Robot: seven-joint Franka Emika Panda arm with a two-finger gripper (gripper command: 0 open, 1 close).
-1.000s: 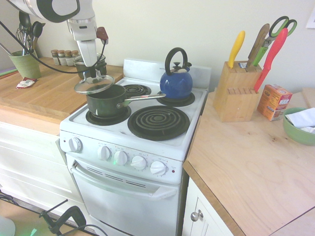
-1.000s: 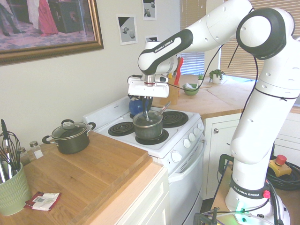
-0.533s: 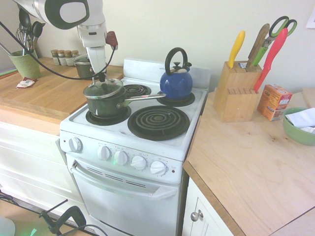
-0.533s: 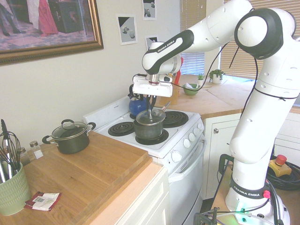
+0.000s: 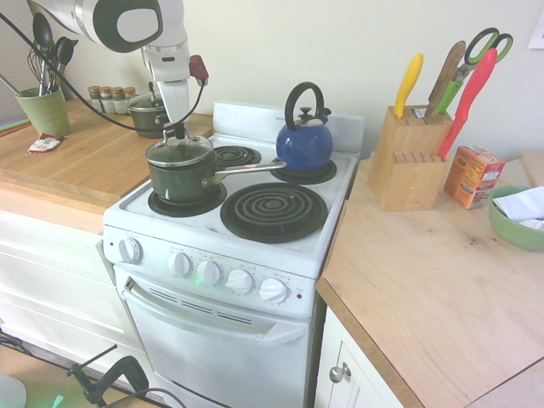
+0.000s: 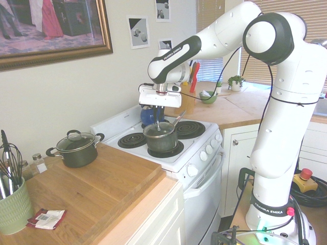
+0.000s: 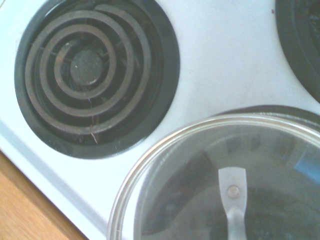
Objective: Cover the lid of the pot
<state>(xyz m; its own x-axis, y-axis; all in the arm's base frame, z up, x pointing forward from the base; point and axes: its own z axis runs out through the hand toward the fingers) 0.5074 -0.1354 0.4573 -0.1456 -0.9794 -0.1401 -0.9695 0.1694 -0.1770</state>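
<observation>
The dark green pot (image 5: pixel 182 181) stands on the stove's front left burner, its long steel handle pointing toward the kettle. The clear glass lid (image 5: pixel 180 152) with its metal rim lies over the pot's mouth, seemingly resting on the rim. My gripper (image 5: pixel 177 133) comes straight down from above and is shut on the lid's silver metal handle. From the other side I see the pot (image 6: pixel 161 143), the lid (image 6: pixel 159 130) on top and the gripper (image 6: pixel 158 123) just above. The wrist view shows the lid (image 7: pixel 200 165) from above, with the pot dark beneath the glass.
A blue kettle (image 5: pixel 303 140) sits on the back right burner. A small two-handled dark pot (image 6: pixel 76 148) stands on the wooden counter left of the stove, with a green utensil cup (image 5: pixel 41 110) beyond. A knife block (image 5: pixel 406 158), orange box (image 5: pixel 473 175) and green bowl (image 5: pixel 514 219) occupy the right counter.
The gripper carried the lid from above the pot's left edge to over its centre and lowered it onto the rim. The lid was tilted before and now lies level.
</observation>
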